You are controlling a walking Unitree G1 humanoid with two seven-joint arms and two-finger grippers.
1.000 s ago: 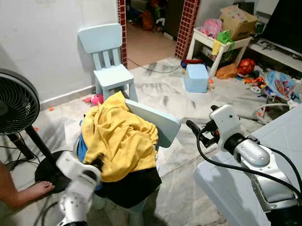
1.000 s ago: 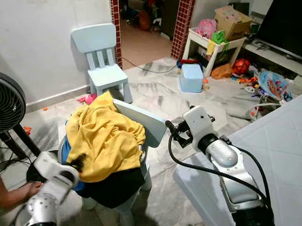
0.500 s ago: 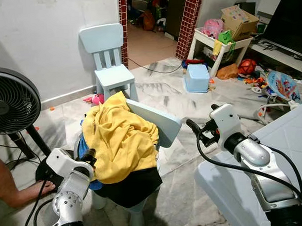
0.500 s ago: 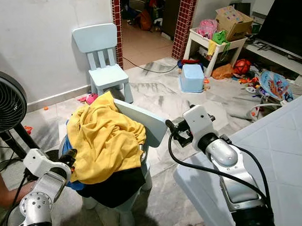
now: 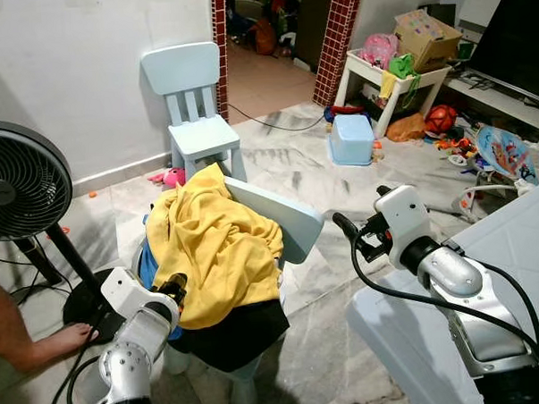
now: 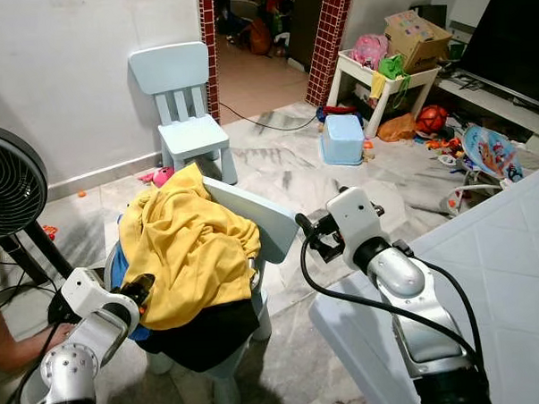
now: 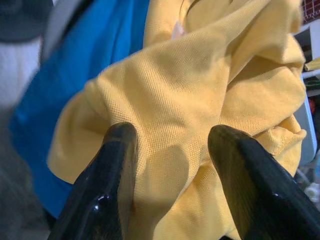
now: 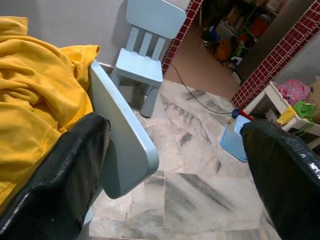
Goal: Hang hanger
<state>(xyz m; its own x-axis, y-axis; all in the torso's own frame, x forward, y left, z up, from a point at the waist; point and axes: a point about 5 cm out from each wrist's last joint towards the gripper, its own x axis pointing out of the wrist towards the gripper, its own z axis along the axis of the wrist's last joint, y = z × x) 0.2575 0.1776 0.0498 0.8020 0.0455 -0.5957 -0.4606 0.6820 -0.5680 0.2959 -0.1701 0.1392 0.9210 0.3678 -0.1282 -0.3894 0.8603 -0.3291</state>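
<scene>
Careful, your left gripper, fingers spread against the yellow shirt, may snag cloth only, since no hanger seems visible.

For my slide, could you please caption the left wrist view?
Open left end effector pressed against yellow garment over blue cloth.

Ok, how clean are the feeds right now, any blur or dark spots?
Both eye views are sharp and evenly lit. In the left wrist view the yellow shirt is crisp, its edges soft, with finger shadows on the cloth. In the right wrist view the fingers are blurred and dark, the room beyond clear.
</scene>
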